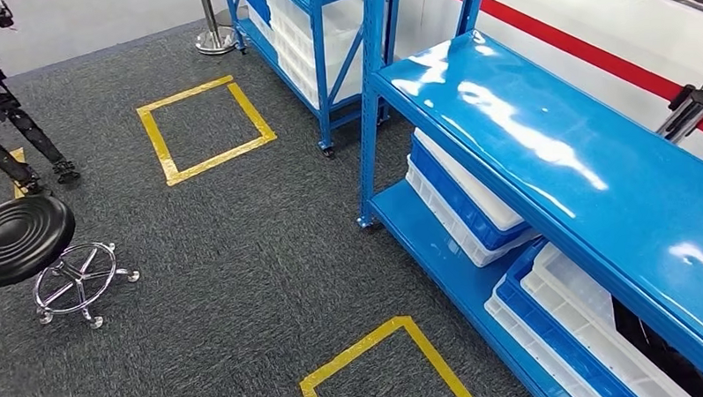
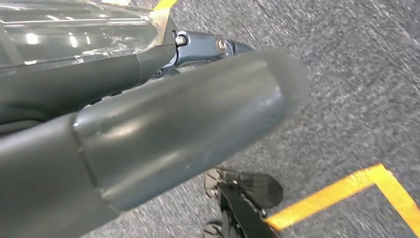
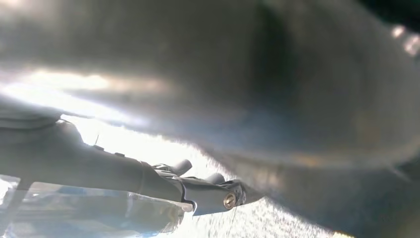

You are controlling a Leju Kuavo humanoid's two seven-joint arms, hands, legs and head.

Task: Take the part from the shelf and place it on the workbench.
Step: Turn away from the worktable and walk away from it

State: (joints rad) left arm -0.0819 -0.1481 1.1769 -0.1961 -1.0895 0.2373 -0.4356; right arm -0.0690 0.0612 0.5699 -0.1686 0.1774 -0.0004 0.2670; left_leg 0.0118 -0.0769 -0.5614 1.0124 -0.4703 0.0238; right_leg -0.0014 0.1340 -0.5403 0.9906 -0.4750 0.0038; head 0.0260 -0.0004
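Observation:
A clear shiny plastic (image 2: 74, 29) cover lies along the dark fingers (image 2: 198, 47) of my left hand (image 2: 148, 124), which holds nothing, above the grey carpet. The same clear wrapping (image 3: 89, 213) sits along the dark fingers (image 3: 208, 193) of my right hand (image 3: 208, 99). Both hands are open and empty, fingers stretched out, and each thick grey thumb hides much of the fingers and the floor. In the head view, a blue shelf unit (image 1: 549, 156) with a bare glossy top stands at the right.
White and blue bins (image 1: 463, 203) fill the shelf's lower level. A second blue rack (image 1: 316, 41) stands behind it. A black stool (image 1: 23, 236) and dark equipment legs (image 1: 10, 113) are at the left. Yellow tape squares (image 1: 204, 129) (image 1: 380, 356) mark the carpet.

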